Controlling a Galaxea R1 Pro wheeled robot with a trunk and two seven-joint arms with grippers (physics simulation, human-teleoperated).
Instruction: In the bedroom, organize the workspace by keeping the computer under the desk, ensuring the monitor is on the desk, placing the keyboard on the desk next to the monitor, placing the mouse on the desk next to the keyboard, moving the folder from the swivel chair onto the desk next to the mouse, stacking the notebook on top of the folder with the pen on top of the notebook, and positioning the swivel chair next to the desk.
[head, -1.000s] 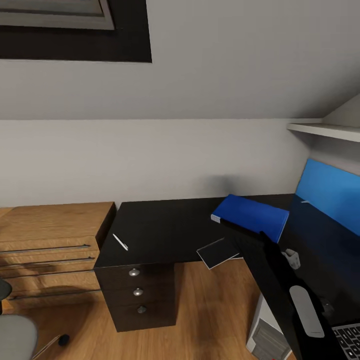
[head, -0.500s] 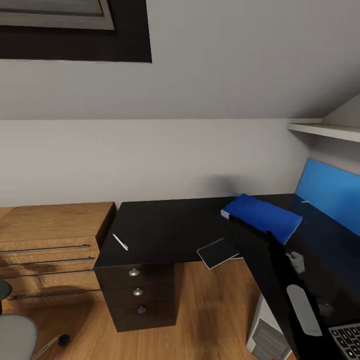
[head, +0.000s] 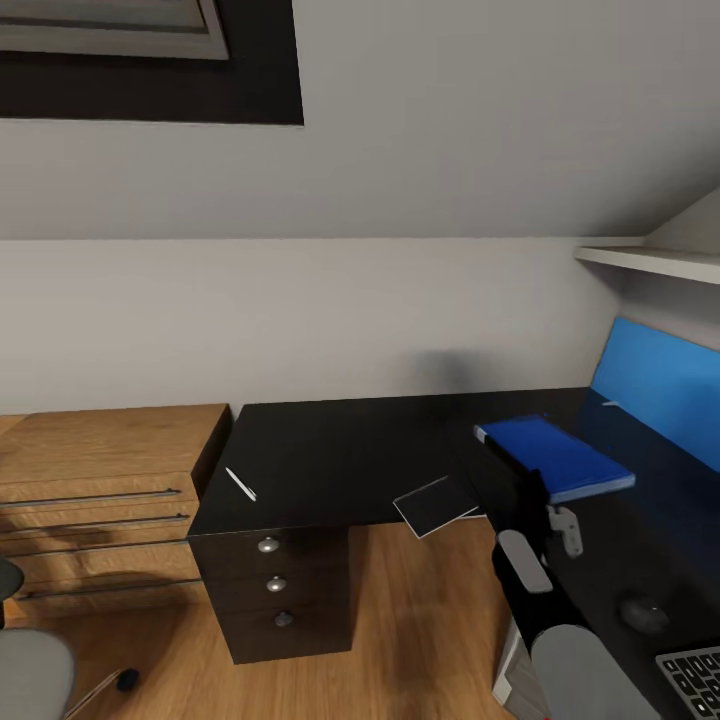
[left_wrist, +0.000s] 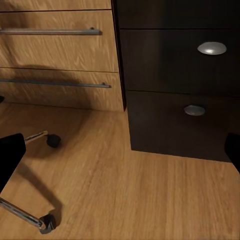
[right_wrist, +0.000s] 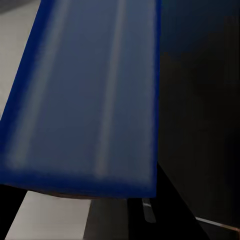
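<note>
Nearest, at the head view's lower right, lie one corner of the slim black keyboard with dark grey keys (head: 692, 678) and one small rounded black mouse (head: 643, 612) on the glossy black counter (head: 330, 460). Beside them the right gripper (head: 548, 497) rises, its fingers closed on the near edge of the single flat bright blue folder (head: 556, 456). Since a second ago the arm has carried that folder rightward and levelled it low over the counter's right wing, closer to the mouse, so I judge setting it down is the step at hand. In the right wrist view the folder (right_wrist: 90, 95) fills the frame close up.

Farther left, one small grey notebook (head: 436, 505) overhangs the counter's front edge, and one thin white pen (head: 240, 484) lies near the left end. Three round silver knobs (head: 268, 545) mark the drawers.

The left wrist view shows the swivel chair's chrome base (left_wrist: 30, 215); whether the left fingers are open, I cannot tell.
</note>
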